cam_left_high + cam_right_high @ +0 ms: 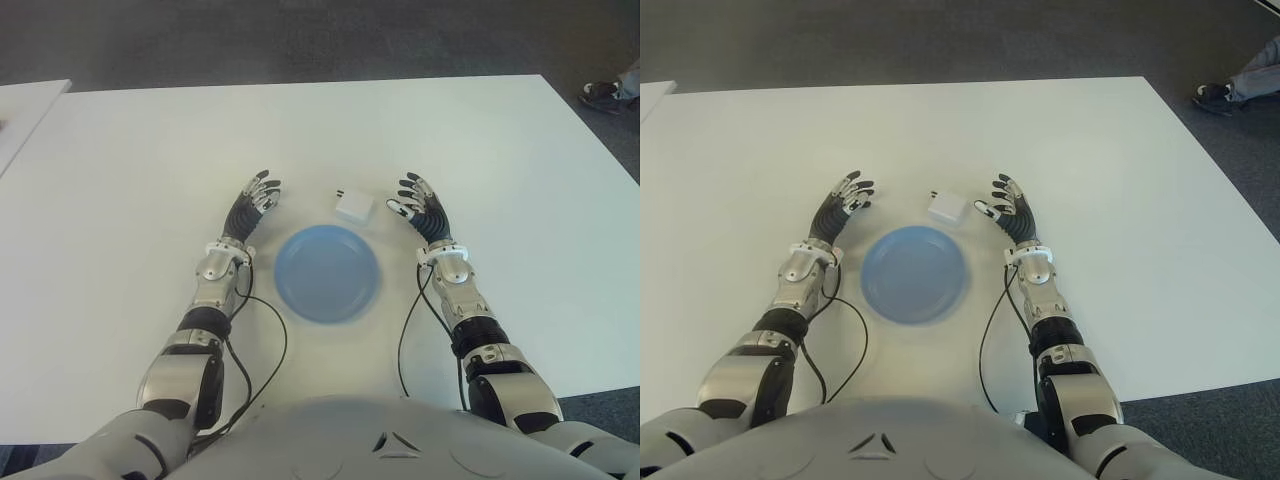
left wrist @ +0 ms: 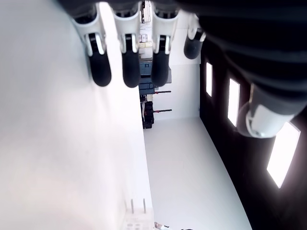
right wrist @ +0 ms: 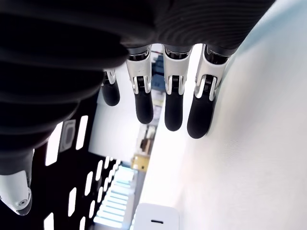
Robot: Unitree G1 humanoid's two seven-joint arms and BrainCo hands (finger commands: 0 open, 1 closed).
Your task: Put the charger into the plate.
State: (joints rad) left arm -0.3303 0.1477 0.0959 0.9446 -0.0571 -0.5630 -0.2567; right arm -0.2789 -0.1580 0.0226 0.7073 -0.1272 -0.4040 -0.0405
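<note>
A small white charger (image 1: 354, 208) with two prongs lies flat on the white table (image 1: 130, 170), just beyond the far rim of the round blue plate (image 1: 327, 272). My right hand (image 1: 417, 204) is open, fingers spread, a few centimetres to the right of the charger and not touching it. Part of the charger (image 3: 156, 218) shows in the right wrist view beneath the extended fingers (image 3: 172, 108). My left hand (image 1: 257, 200) is open on the table left of the plate and charger. The charger's prongs (image 2: 136, 206) appear in the left wrist view.
A person's shoe (image 1: 603, 95) shows on the dark floor past the table's far right corner. Another white table edge (image 1: 25, 110) sits at the far left. Black cables (image 1: 262, 330) run from both wrists along the table toward my body.
</note>
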